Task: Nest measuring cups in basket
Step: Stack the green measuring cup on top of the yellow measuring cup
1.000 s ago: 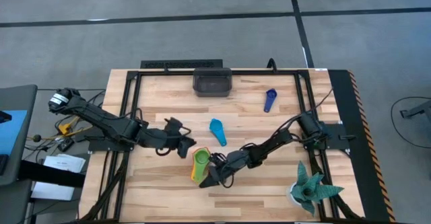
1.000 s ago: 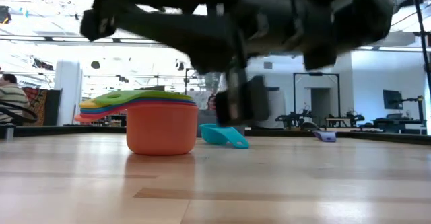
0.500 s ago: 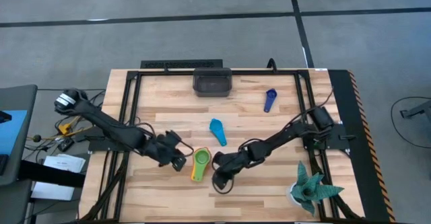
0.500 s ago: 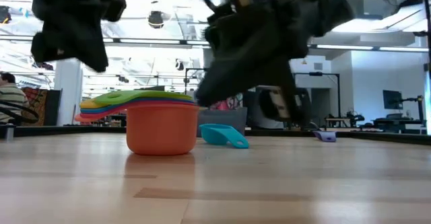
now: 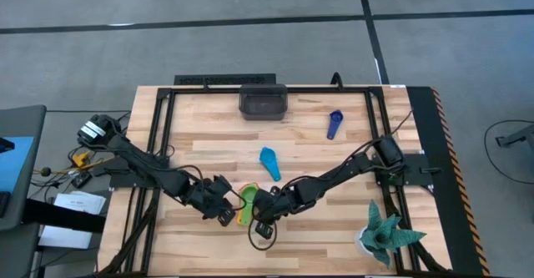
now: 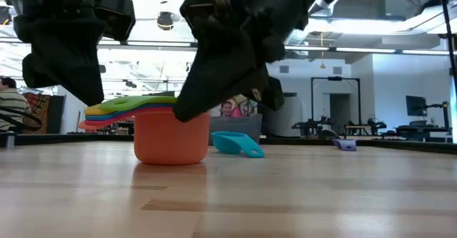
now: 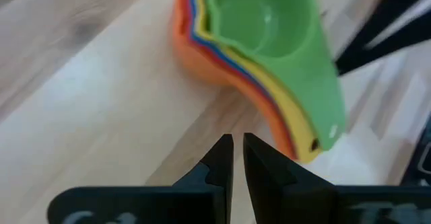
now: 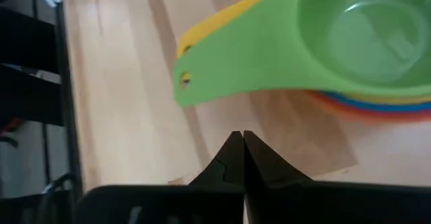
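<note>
A stack of nested measuring cups [image 5: 248, 201], green on top over yellow, blue, red and orange, stands on its orange base [image 6: 171, 141] at the table's near middle. Its handles point toward the near edge. My left gripper [image 5: 226, 216] is shut and sits just left of the handle ends [image 7: 316, 133]. My right gripper [image 5: 259, 227] is shut and sits just right of them, below the green handle [image 8: 222, 66]. Neither gripper visibly touches the stack. A light blue cup [image 5: 269, 163] and a dark blue cup [image 5: 335, 123] lie apart on the table. The dark basket [image 5: 263, 101] stands at the far edge.
A teal spiky plant-like object [image 5: 384, 235] stands at the near right corner. Black frame rails [image 5: 158, 144] run along the table's left, right and far sides. Bare wood lies between the stack and the basket, apart from the light blue cup.
My left gripper has gone toward the table's near edge and come down beside the left of the stack's handles. My right gripper has stayed close to the stack's near right side, coming down and turning strongly. The stack has not moved.
</note>
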Available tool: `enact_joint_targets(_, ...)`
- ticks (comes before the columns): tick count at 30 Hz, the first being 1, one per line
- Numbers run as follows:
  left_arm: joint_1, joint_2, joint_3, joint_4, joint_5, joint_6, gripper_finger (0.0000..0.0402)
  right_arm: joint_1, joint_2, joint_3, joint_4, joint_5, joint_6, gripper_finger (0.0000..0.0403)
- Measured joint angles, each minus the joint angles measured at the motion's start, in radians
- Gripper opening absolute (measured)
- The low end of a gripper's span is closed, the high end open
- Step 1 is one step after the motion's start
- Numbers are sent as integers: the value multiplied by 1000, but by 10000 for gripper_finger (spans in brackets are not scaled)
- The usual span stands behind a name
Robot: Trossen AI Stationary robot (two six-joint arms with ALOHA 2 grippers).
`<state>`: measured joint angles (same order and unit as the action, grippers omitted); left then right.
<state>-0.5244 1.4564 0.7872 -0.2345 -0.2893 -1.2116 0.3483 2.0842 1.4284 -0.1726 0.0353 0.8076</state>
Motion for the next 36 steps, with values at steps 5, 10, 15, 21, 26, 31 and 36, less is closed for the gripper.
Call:
enact_joint_targets(5,-2,2,0,-5,-6,3,22,-25,0,0,9,-2,-41,7)
enact_joint_targets(10,-2,2,0,-6,-13,3,22,-45,0,-1,55,-8,-58,11)
enact_joint_targets(15,0,2,0,-7,-19,-1,22,-57,0,-1,69,-13,-60,6)
enact_joint_targets(21,0,2,0,-14,-24,-1,22,-55,0,-1,99,-14,-56,14)
enact_joint_targets(26,0,2,0,-31,-33,-6,22,-46,0,-1,96,-36,-51,6)
enact_joint_targets(31,1,12,-18,-34,-86,-43,22,-30,6,-1,102,-36,-40,13)
enact_joint_targets(36,2,19,-46,-6,-82,-73,22,-7,30,-6,119,-9,-14,8)
